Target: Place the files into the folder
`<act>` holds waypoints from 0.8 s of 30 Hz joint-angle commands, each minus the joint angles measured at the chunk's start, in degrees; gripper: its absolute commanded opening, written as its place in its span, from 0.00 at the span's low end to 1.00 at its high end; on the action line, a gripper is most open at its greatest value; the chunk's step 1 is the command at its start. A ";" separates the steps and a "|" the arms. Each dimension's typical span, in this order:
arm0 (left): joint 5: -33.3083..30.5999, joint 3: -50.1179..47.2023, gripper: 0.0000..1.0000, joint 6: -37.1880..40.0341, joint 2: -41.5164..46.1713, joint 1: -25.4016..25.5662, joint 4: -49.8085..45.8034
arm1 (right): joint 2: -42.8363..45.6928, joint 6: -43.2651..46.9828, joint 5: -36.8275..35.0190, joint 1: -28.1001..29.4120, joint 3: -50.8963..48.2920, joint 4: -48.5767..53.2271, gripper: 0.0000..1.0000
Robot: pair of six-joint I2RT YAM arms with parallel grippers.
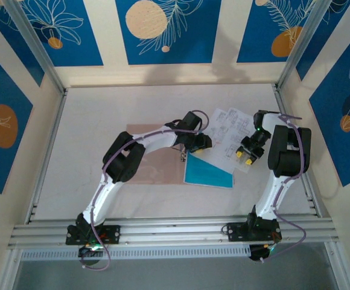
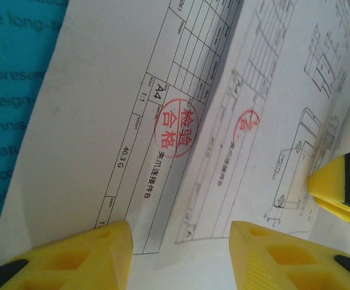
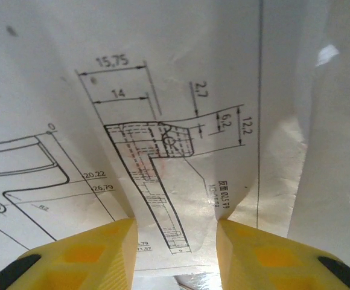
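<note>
Left gripper (image 1: pixel 194 147) and right gripper (image 1: pixel 246 156), jaws part-spread and gripping nothing, sit low over, perhaps touching, the files (image 1: pixel 229 128) right of the table's (image 1: pixel 90 139) centre; likely gathering, next sliding them left into the adjacent folder (image 1: pixel 163 170).

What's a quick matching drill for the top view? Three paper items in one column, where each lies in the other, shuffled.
Things:
1. flat pinkish-tan card folder
2. text-printed teal-blue paper sheet
3. white paper sheets printed with black drawings

Places:
A. farthest right, reaching the right gripper
B. farthest left, partly hidden by the left arm
C. in the middle, lowest in the picture

Pairs: 1-B, 2-C, 3-A
</note>
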State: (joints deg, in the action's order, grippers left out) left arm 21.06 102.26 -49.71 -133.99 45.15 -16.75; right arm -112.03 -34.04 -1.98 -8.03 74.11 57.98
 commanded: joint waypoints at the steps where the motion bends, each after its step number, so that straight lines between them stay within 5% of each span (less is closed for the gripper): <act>1: 0.56 -0.03 0.47 1.77 0.54 1.00 -4.34 | 0.43 1.70 2.59 0.98 -0.33 0.04 0.40; 24: -1.26 3.29 0.22 2.80 0.25 1.05 -3.25 | 2.82 3.90 2.72 1.01 -4.21 -0.36 0.40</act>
State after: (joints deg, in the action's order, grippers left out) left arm 20.47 103.26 -48.25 -133.97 45.56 -19.33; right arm -110.13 -31.24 0.23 -6.63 70.85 57.23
